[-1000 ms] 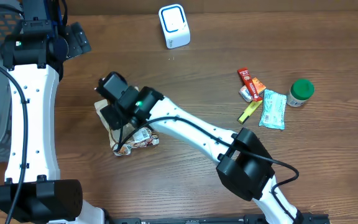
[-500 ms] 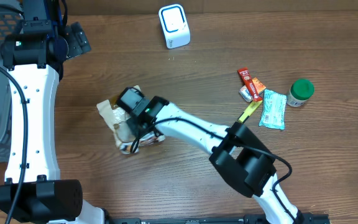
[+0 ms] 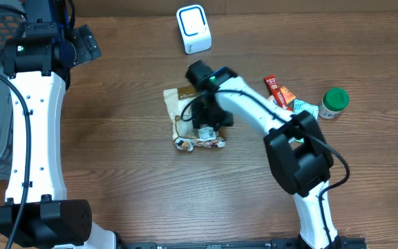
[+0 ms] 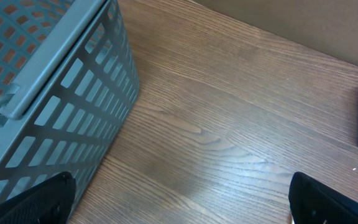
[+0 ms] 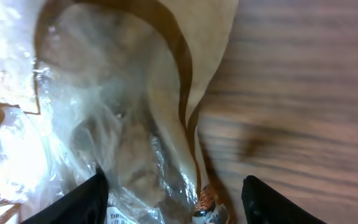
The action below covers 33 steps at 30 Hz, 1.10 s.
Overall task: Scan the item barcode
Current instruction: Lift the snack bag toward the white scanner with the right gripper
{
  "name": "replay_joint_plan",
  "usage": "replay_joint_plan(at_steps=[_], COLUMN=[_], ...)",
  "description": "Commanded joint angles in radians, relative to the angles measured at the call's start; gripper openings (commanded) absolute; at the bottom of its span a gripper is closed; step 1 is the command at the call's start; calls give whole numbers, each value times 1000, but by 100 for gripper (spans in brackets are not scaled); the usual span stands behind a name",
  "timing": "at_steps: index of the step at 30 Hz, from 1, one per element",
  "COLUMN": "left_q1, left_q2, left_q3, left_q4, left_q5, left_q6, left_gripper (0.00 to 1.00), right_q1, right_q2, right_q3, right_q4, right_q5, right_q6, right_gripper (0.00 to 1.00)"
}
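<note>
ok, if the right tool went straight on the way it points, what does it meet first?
The clear snack bag: it fills the right wrist view just ahead of the right tool, between its fingers, wooden table behind it. Possibly already touching; depth is unclear.

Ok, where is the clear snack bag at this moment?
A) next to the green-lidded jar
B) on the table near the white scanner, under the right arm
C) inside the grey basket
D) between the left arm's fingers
B: the overhead view shows the bag on the table not far from the white scanner, with the right arm's fingers over it.
</note>
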Motion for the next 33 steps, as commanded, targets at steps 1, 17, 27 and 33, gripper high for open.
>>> replay_joint_plan(at_steps=[1,17,27,33], left_q1=[-5,-5,-5,-5], left_q2=[10,10,10,10], left_q3=[8,8,8,8], left_q4=[3,3,3,3], left_q5=[-13,-13,-13,-13], left_q6=[-14,-14,-14,-14], left_gripper=[100,100,100,100], right_q1=[-27,30,11,5], right_q2=[23,21,-19,-6], right_q3=[-18,4,206,200], right_q4=[-28,23,17,122], right_q5=[-190,-969,-473,98], right_q6=[58,105,-32,-214], right_gripper=[70,46,51,74])
